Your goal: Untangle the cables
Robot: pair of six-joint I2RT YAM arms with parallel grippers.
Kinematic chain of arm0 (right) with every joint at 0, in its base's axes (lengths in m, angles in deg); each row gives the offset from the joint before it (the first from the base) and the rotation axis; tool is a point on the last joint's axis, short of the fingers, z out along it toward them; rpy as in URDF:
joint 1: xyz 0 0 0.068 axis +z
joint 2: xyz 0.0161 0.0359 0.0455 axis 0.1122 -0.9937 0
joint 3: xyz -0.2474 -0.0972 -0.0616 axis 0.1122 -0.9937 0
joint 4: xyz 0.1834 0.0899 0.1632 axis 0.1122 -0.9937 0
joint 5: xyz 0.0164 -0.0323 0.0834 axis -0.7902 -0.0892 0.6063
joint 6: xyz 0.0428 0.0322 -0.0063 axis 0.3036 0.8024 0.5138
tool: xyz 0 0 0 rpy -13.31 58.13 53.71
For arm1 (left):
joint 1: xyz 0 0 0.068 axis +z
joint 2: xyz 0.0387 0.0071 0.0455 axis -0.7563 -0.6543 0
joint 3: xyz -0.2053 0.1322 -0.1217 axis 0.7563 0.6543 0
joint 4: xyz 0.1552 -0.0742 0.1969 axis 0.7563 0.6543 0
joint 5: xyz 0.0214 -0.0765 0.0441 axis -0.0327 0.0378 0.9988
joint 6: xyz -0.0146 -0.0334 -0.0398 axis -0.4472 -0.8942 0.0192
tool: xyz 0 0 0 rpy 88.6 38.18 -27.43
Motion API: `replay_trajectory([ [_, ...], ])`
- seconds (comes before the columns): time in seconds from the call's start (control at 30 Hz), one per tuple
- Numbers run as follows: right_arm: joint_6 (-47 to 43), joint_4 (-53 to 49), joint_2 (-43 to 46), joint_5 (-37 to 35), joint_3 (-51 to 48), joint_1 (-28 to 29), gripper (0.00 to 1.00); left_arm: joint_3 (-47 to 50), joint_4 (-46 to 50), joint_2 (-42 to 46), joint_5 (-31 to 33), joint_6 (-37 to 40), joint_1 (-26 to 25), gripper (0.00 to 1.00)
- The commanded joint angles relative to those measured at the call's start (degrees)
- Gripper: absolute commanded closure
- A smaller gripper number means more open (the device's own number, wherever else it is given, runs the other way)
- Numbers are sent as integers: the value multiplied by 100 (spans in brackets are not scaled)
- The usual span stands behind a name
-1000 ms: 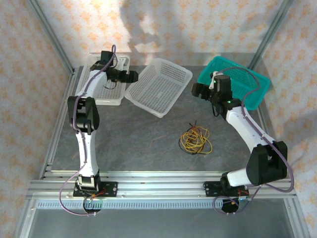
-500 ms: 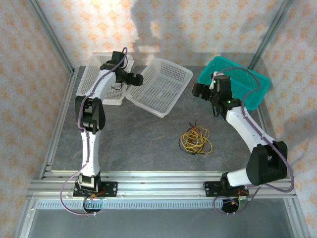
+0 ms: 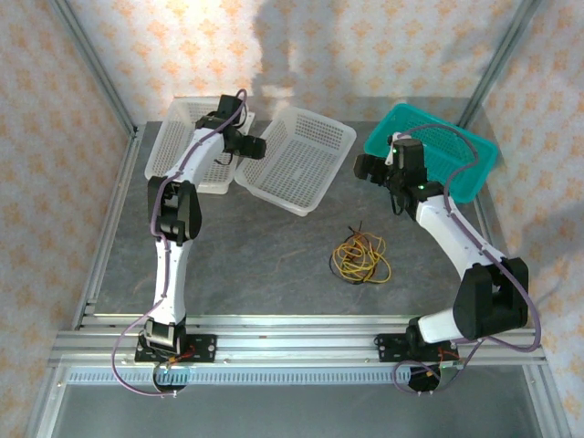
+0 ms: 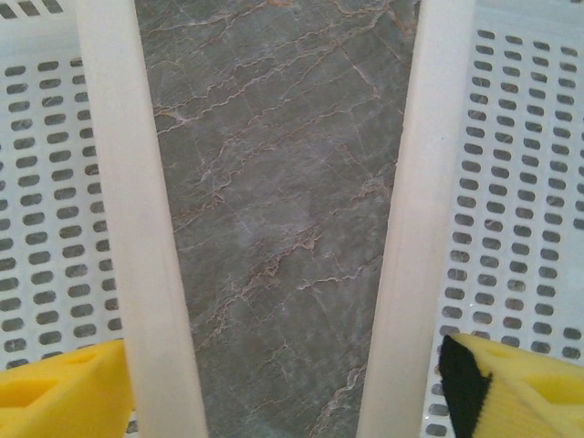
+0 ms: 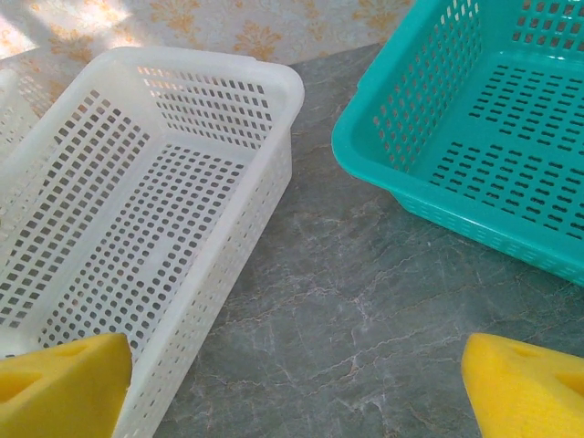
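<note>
**Both grippers open by the baskets, cable knot loose on the bench**

Nearest you, the two arms rise from the front edge of the grey marbled bench (image 3: 246,246). A little farther in, right of centre, the cables (image 3: 360,258) lie flat on the bench in one small knot. It is mostly yellow loops, with orange-red and black strands mixed in. The knot is well apart from both grippers and outside every basket.

Beyond it, your right gripper (image 3: 362,167) hangs near the left corner of the teal basket (image 3: 456,146). In its wrist view the yellow fingertips (image 5: 64,388) stand wide apart, with nothing between them and bare bench below.

Farthest back, your left gripper (image 3: 258,148) hovers over the gap between the left white basket (image 3: 155,155) and the middle white basket (image 3: 301,160). Its wrist view shows the jaws spread wide and holding nothing. One yellow pad (image 4: 55,392) sits over the mesh of each basket, and the two white rims frame a strip of bench.
</note>
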Motion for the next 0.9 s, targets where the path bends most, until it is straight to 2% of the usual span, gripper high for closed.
replay_trajectory([
  [0.0, 18, -65, -52, -112, 67, 31, 7, -193, 114, -189, 55, -65, -99, 22],
  [0.53, 40, 3, -57, -171, -12, 44, 7, -164, 167, -147, 261, -546, -240, 43],
  [0.77, 123, 48, -119, -157, -13, 37, 7, 190, -131, 47, 385, -1481, -341, 57],
  [0.87, 155, 61, -142, -156, -12, 36, 7, 335, -311, 89, 498, -1815, -422, 58],
])
